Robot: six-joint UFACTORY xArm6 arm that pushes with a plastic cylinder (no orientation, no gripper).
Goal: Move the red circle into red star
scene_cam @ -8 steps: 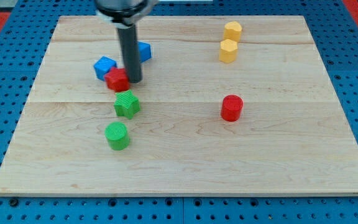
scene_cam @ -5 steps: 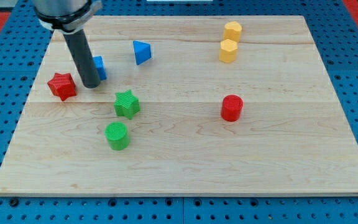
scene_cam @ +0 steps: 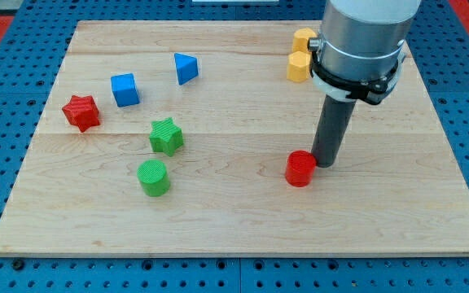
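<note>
The red circle [scene_cam: 300,168] is a short red cylinder on the wooden board, right of the middle. My tip [scene_cam: 326,163] stands right against its right side, seemingly touching it. The red star [scene_cam: 81,112] lies far off at the view's left, near the board's left edge. The rod's thick grey body rises toward the view's top right.
A blue cube [scene_cam: 124,89] and a blue triangle [scene_cam: 186,67] lie at the upper left. A green star [scene_cam: 166,135] and a green circle [scene_cam: 153,177] sit between the red circle and the red star. Two yellow blocks [scene_cam: 300,59] stand at the top, partly behind the arm.
The rod pushed the red star left, then swung across to the right side. The red circle has shifted slightly left and down.
</note>
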